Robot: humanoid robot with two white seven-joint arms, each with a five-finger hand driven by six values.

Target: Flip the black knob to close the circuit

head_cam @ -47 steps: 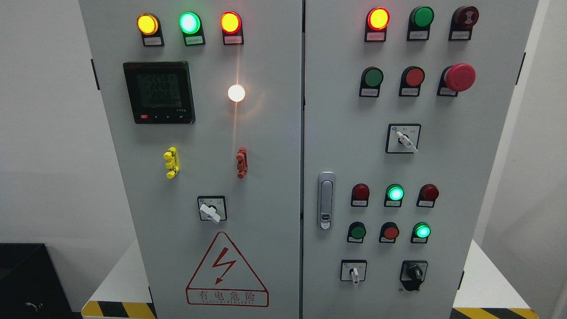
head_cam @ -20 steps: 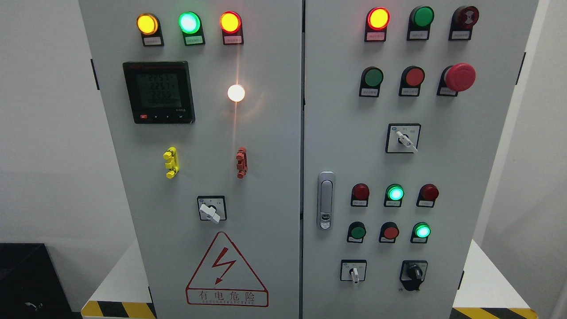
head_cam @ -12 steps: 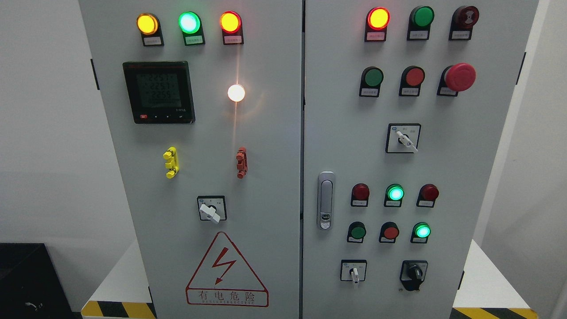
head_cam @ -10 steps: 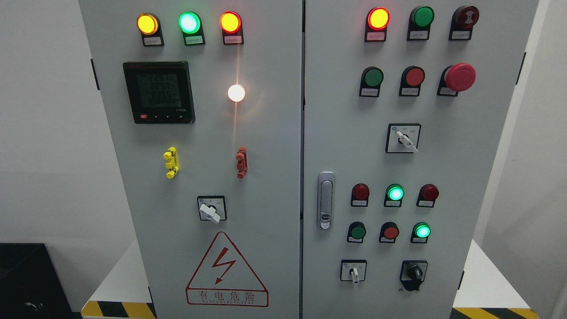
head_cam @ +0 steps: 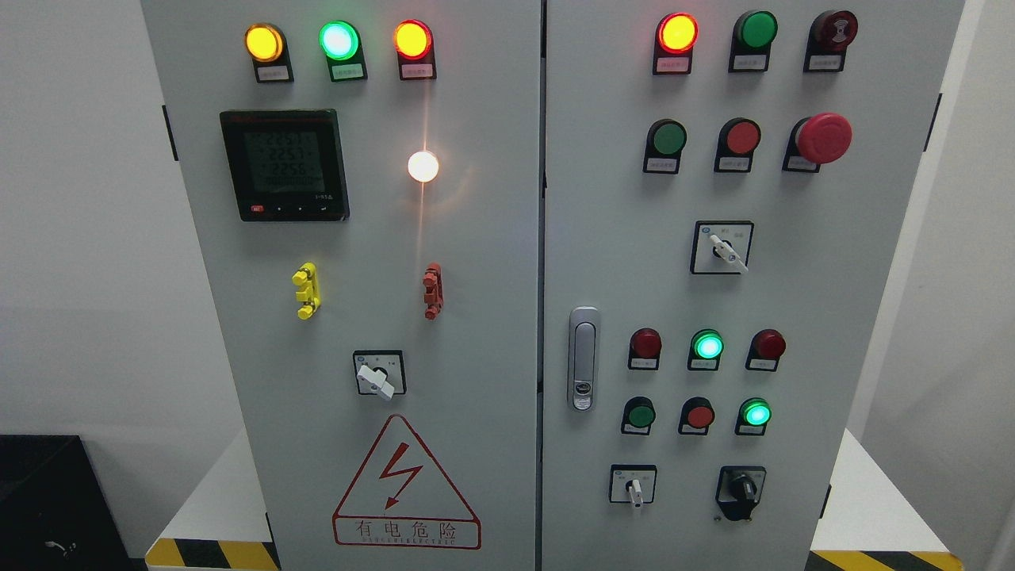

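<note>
The black knob [head_cam: 742,486] sits on a black plate at the lower right of the grey cabinet's right door [head_cam: 793,301]. Its handle points roughly downward. A white-handled selector switch [head_cam: 633,486] sits just left of it. Neither of my hands nor arms shows in the head view.
The right door carries rows of buttons, lit green lamps [head_cam: 707,346] [head_cam: 756,413], a red mushroom button [head_cam: 823,138], another white selector [head_cam: 723,247] and a door latch [head_cam: 584,358]. The left door holds a meter [head_cam: 284,165], lamps, a white selector [head_cam: 377,376] and a red warning triangle [head_cam: 404,484].
Only the meter digits flicker; nothing else has moved.
</note>
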